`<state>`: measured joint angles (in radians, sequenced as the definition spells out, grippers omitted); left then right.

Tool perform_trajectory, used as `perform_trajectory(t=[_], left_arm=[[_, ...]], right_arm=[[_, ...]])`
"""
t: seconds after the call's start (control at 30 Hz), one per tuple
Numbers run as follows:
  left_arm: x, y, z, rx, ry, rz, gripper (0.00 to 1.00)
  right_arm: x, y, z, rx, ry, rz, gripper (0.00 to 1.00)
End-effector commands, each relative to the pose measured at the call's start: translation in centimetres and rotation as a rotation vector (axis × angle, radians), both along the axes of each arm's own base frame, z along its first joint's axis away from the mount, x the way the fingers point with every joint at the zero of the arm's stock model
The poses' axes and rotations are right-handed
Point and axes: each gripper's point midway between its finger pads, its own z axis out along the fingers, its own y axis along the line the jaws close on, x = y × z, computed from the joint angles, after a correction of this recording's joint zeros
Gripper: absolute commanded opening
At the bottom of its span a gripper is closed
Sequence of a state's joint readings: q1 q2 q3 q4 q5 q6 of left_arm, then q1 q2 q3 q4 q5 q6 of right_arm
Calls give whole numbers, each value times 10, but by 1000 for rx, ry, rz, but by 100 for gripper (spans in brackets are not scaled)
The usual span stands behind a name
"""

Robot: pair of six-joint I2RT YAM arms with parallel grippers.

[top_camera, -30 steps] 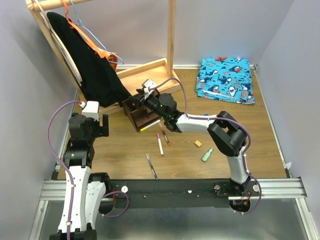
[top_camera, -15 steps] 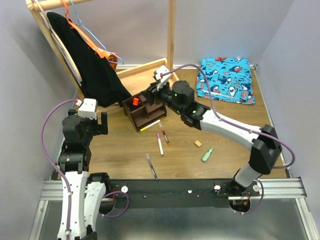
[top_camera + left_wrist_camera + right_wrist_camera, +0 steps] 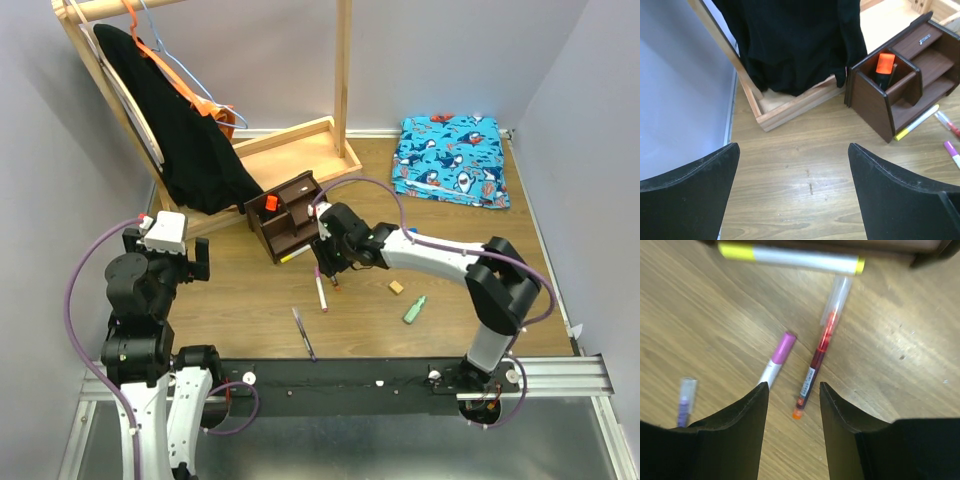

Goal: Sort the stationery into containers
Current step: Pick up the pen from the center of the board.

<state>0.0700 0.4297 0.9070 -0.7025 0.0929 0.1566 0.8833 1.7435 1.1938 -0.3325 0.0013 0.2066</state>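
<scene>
Farthest left, the left gripper [image 3: 792, 150] hung with its jaws spread wide and empty, well apart from all the stationery. Ahead of it and to its right stood the dark wooden desk organiser [image 3: 900, 95]. One orange-capped marker [image 3: 885, 64] stood upright in its tall cup compartment, the only item judged sorted. A small plate [image 3: 925, 38] on the organiser's upper tier bore writing too small to read.

The yellow-white marker [image 3: 790, 257] lay on the table [image 3: 250, 290] against the organiser's foot, just beyond the right gripper [image 3: 792, 387]. The purple-grey pen [image 3: 685, 400] lay apart from that gripper, toward the arm bases. The pink-white marker [image 3: 777, 354] lay just beside its left finger.

The right gripper's jaws stood partly spread, pinching nothing, over the lower end of a clear-capped red pen [image 3: 820, 347]. Print on the pen's barrel was blurred and unreadable.

To the right of that gripper lay the tan eraser [image 3: 397, 287] and the mint-green highlighter [image 3: 414, 310], both loose. At least seven items remained unsorted and the task was at an early stage.
</scene>
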Motion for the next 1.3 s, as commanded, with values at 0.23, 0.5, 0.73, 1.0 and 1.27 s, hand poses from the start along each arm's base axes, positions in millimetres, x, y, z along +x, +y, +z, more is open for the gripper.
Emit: perform_trajectory(t=[0.23, 0.5, 0.73, 1.0, 1.27], left_arm=[[-10, -4, -2, -106, 7, 29, 99], [-5, -3, 0, -90, 10, 29, 99], [0, -1, 8, -88, -7, 35, 99], [-3, -4, 11, -86, -18, 20, 99], [-1, -10, -7, -61, 2, -33, 99]], right_arm=[[32, 7, -52, -101, 27, -88, 47], [51, 3, -73, -154, 41, -118, 47], [32, -34, -104, -262, 91, -190, 27], [17, -49, -86, -248, 77, -155, 1], [35, 4, 93, 151, -169, -29, 1]])
